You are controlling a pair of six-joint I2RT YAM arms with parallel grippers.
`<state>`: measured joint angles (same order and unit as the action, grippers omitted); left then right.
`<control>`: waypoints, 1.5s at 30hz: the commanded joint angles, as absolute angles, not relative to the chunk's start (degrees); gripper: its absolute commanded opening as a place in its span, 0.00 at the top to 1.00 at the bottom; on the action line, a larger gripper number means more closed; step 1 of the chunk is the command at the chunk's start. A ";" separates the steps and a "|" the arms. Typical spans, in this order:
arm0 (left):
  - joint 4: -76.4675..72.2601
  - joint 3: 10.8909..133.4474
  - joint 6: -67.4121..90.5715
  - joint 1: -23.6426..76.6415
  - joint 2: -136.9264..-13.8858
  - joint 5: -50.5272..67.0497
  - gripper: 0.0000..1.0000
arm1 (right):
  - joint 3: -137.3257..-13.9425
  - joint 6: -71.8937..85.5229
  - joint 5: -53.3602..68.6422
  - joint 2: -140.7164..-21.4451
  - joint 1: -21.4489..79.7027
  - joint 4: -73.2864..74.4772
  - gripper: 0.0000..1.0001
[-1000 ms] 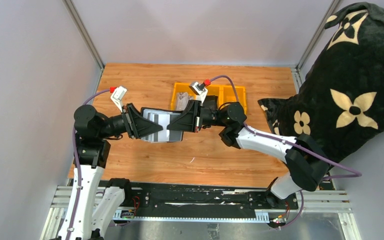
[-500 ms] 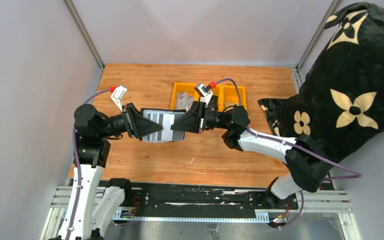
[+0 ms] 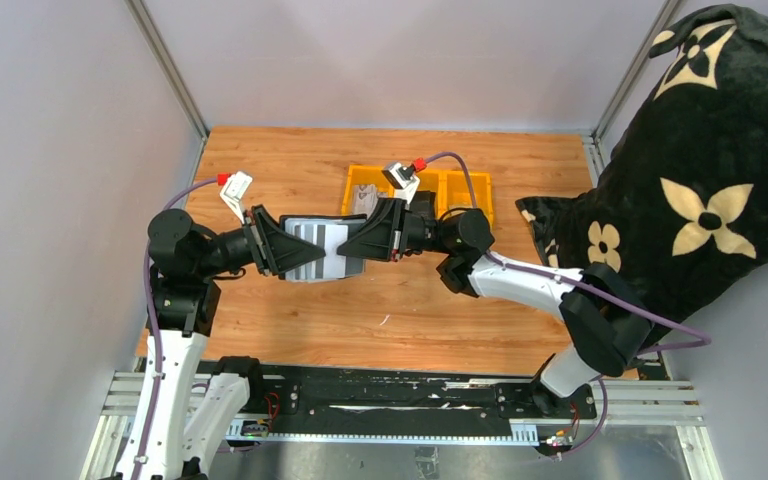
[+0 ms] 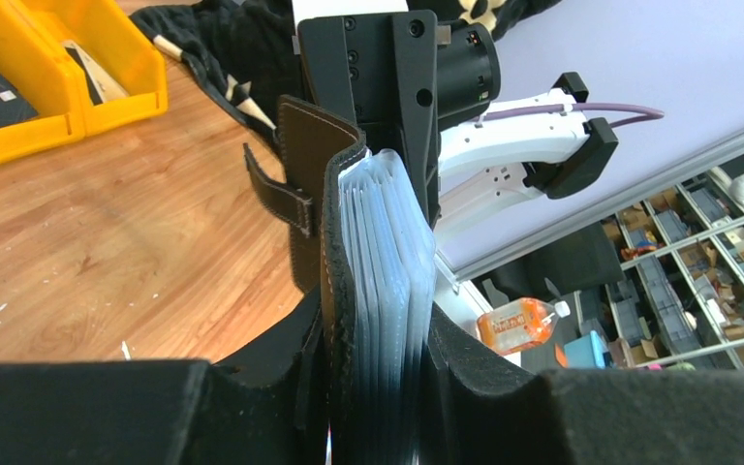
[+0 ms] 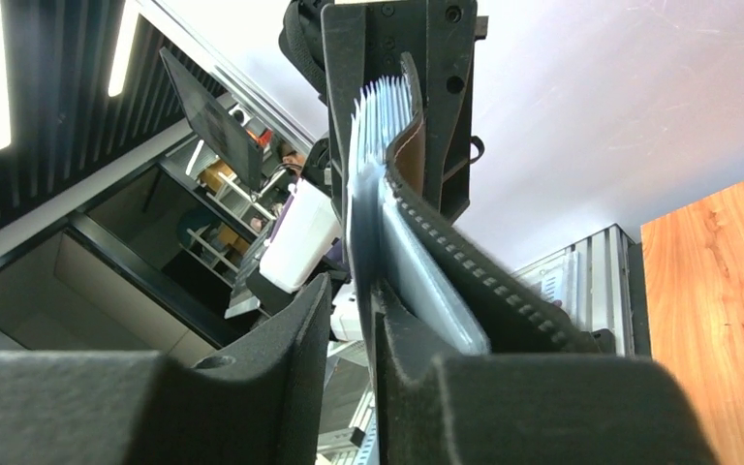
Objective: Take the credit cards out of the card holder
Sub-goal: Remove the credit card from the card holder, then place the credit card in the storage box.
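Top external shows the card holder (image 3: 320,245) held above the wooden table (image 3: 290,165) between both arms, just near of the yellow bins (image 3: 355,180). Left gripper (image 3: 298,256) clamps its left end, cover and fanned credit cards (image 4: 387,242) together. Right gripper (image 3: 348,248) straddles the cards' right edge; whether it pinches them, I cannot tell.

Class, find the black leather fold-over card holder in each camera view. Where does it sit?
Top external: black leather fold-over card holder, left of centre.
Left wrist: holder at centre, upright, strap pointing left.
Right wrist: holder at centre, seen edge-on.
Shared landmark: wooden tabletop, visible in all three.
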<state>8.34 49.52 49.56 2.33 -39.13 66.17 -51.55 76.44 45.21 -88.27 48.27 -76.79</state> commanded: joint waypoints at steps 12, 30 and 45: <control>15.54 54.47 40.72 2.37 -39.87 65.87 0.99 | -48.02 74.44 52.54 -80.56 35.47 -70.73 1.00; 19.78 57.77 35.98 2.37 -40.42 64.07 0.98 | -72.01 37.70 38.24 -88.56 21.13 -9.98 1.00; 25.62 62.99 32.03 2.38 -40.63 65.76 0.99 | -98.10 37.63 16.72 -120.39 30.64 -3.53 1.00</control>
